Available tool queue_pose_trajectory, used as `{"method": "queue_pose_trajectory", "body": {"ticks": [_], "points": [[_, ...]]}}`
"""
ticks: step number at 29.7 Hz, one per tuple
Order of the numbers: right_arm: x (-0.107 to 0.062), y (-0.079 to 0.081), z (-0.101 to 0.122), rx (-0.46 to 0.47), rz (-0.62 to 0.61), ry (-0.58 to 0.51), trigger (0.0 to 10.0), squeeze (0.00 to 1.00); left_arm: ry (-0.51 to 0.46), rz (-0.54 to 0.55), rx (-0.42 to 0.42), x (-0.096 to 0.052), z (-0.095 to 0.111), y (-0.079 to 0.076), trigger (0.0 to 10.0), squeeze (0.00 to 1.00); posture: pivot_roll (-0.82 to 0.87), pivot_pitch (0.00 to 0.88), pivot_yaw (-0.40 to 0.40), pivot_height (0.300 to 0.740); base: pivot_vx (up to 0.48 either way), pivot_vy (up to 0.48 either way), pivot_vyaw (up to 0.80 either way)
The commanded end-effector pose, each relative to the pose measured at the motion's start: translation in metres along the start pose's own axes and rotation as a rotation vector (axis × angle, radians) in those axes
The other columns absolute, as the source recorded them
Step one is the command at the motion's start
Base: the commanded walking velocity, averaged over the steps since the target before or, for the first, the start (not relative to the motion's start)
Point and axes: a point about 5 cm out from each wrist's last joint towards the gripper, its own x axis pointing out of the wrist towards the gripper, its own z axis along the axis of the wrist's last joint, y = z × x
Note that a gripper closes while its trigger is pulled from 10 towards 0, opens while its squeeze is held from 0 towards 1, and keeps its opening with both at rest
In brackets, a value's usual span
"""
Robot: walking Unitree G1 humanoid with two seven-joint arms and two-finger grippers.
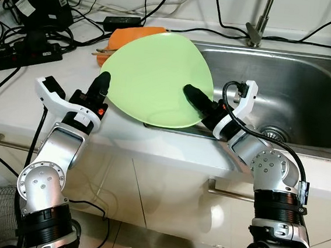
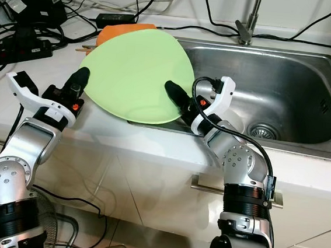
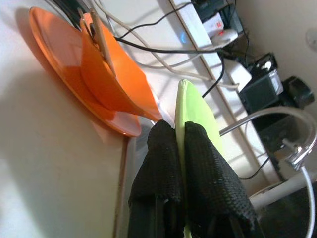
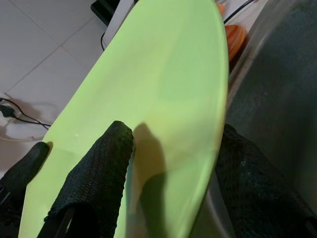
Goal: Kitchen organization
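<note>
Two end effectors share green plate [image 1: 155,79], tilted over sink's left rim [image 1: 171,127]. Left end effector [image 3: 179,144] clamped on plate edge; right end effector [image 4: 171,148] straddles opposite edge, one finger each face. Two-sided hold likely steadies wide plate. Orange dishes [image 3: 94,74] behind on tabletop [image 1: 40,88].

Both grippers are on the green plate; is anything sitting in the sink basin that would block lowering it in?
Nothing visible does: the sink basin beside the green plate looks bare down to its drain.
</note>
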Motion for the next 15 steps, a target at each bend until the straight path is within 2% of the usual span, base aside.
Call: {"method": "queue_pose_trajectory", "body": {"ticks": [1, 3, 4, 5, 6, 7, 8, 12, 15], "points": [[0.002, 0.004, 0.003, 0.039, 0.028, -0.02, 0.0, 0.0, 0.066, -0.029, 0.051, -0.001, -0.009, -0.002, 0.0, 0.0, 0.04, 0.051, 0.112, 0.74, 0.0, 0.0, 0.0], [0.002, 0.004, 0.003, 0.04, 0.03, -0.022, 0.0, 0.0, 0.076, -0.026, 0.058, -0.001, -0.01, -0.002, 0.0, 0.0, 0.04, 0.051, 0.112, 0.74, 0.0, 0.0, 0.0], [0.002, 0.004, 0.003, 0.043, 0.032, -0.024, 0.0, 0.0, 0.09, -0.02, 0.081, -0.001, -0.012, -0.001, 1.9, 0.0, 0.04, 0.049, 0.112, 0.74, 0.0, 0.0, 0.0], [0.002, 0.005, 0.004, 0.045, 0.035, -0.026, 0.0, 0.0, 0.105, -0.013, 0.093, -0.001, -0.014, 0.0, 4.6, 0.0, 0.04, 0.048, 0.112, 0.74, 0.0, 0.0, 0.0], [0.002, 0.005, 0.004, 0.046, 0.036, -0.027, 0.0, 0.0, 0.115, -0.008, 0.1, -0.001, -0.015, 0.001, 4.6, 0.0, 0.04, 0.048, 0.112, 0.74, 0.0, 0.0, 0.0], [0.002, 0.005, 0.004, 0.048, 0.038, -0.028, 0.0, 0.0, 0.124, 0.0, 0.121, -0.001, -0.016, 0.002, 10.0, 0.87, 0.04, 0.046, 0.113, 0.74, 0.0, 0.0, 0.0], [0.003, 0.005, 0.005, 0.048, 0.039, -0.029, 0.0, 0.0, 0.142, 0.008, 0.137, -0.002, -0.017, 0.004, 10.0, 1.0, 0.04, 0.045, 0.113, 0.74, 0.0, 0.0, 0.0], [0.003, 0.006, 0.006, 0.048, 0.043, -0.035, 0.0, 0.0, 0.171, 0.025, 0.253, -0.001, -0.02, 0.008, 10.0, 1.0, 0.04, 0.043, 0.113, 0.74, 0.0, 0.0, 0.0], [0.003, 0.005, 0.007, 0.047, 0.04, -0.039, 0.0, 0.0, 0.178, 0.025, 0.295, -0.001, -0.02, 0.008, 10.0, 1.0, 0.04, 0.043, 0.113, 0.74, 0.0, 0.0, 0.0]]}}
